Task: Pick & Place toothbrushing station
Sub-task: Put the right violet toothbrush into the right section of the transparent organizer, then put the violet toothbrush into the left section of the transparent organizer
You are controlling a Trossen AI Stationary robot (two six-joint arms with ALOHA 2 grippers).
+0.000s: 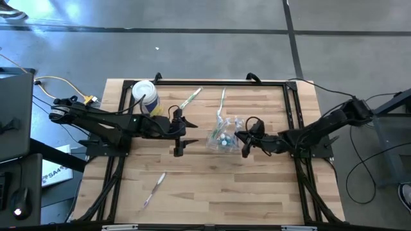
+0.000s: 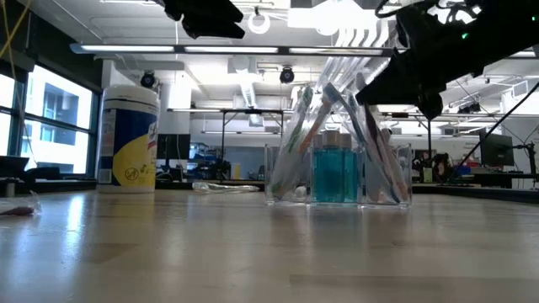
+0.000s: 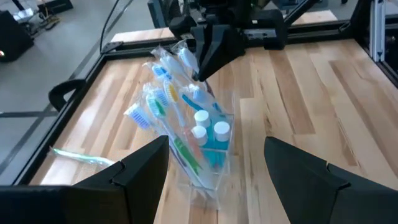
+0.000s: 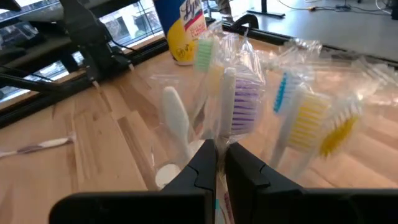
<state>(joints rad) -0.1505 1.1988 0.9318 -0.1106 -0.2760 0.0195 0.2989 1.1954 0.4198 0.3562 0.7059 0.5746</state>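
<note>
The toothbrushing station point(image 1: 223, 136) point(image 3: 199, 143) is a clear boxy holder that stands on its base mid-table. It holds several wrapped toothbrushes, heads up, and small blue bottles with white caps point(image 3: 208, 124). My left gripper point(image 1: 182, 135) point(image 3: 216, 152) hovers open just left of the station, its fingers pointing at it and apart from it. My right gripper point(image 1: 241, 138) point(image 4: 217, 155) is shut at the station's right side, up among the brush heads. Its fingertips hide the neck of a purple-bristled brush point(image 4: 244, 106). My right gripper comes at the station from the table's right, slanting slightly down. Its shut fingertips point(image 3: 202, 65) stand right at the clear wrappers of the upright brushes. I cannot tell whether they touch or pinch a wrapper.
A white tub with a yellow label point(image 1: 145, 96) point(image 2: 128, 139) stands at the far left. Loose wrapped toothbrushes lie far of the station point(image 1: 191, 98) point(image 1: 223, 102) and near the front left point(image 1: 154, 189). A black frame rail point(image 1: 212, 82) edges the table.
</note>
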